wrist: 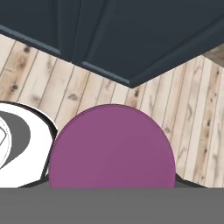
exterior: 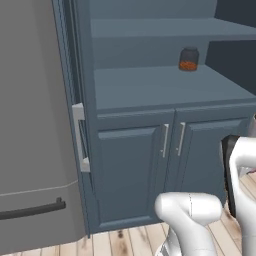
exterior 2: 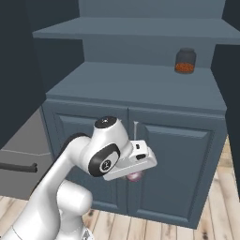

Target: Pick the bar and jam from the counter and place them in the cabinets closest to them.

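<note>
The jam [wrist: 111,146] is a magenta jar that takes up the lower middle of the hand view, seen end-on and held between the fingers. In the right base view my gripper [exterior 2: 134,175] points down in front of the cabinets' paired doors [exterior 2: 164,154], shut on the jam [exterior 2: 136,176], which peeks out pink under the white hand. Wooden floor lies below it. The cabinets [exterior: 150,90] have open flat shelves above the doors. The bar and the counter are out of view.
A dark jar with orange contents [exterior: 189,59] [exterior 2: 185,61] stands at the back right of the lower open shelf. A grey fridge [exterior: 30,125] with a dark handle fills the left. The doors' slim silver handles [exterior: 172,140] meet in the middle.
</note>
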Tool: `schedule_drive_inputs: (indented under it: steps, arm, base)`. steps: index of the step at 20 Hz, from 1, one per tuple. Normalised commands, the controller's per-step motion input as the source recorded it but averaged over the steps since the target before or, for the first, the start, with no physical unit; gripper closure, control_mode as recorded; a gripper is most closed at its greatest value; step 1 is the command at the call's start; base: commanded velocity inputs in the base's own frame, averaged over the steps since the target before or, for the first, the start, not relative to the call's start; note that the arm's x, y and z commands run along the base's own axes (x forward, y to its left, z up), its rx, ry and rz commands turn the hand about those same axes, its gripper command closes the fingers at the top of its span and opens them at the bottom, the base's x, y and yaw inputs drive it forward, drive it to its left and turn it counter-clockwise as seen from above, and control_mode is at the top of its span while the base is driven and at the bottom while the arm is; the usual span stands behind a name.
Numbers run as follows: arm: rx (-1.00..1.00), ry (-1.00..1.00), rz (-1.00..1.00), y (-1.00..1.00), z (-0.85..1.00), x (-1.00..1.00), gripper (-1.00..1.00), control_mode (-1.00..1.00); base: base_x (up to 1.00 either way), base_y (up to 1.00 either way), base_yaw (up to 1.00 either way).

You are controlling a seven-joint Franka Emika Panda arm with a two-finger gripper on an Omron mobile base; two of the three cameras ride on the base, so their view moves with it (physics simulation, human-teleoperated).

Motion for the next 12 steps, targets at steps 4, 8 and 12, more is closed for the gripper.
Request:
schedule_drive_inputs:
  steps: [4, 8, 12]
  arm:
    - [0.0, 0.0, 0.0, 0.0, 0.0, 0.0, 1.0, 1.0]
    - [0.0, 0.0, 0.0, 0.0, 0.0, 0.0, 1.0, -1.0]
    - [0.0, 0.0, 0.0, 0.01, 0.09, 0.01, 1.0, -1.0]
  base:
    - [0.31, 0.0, 0.0]
    - [0.0, 0.0, 0.0]
    - [0.0, 0.0, 0.0]
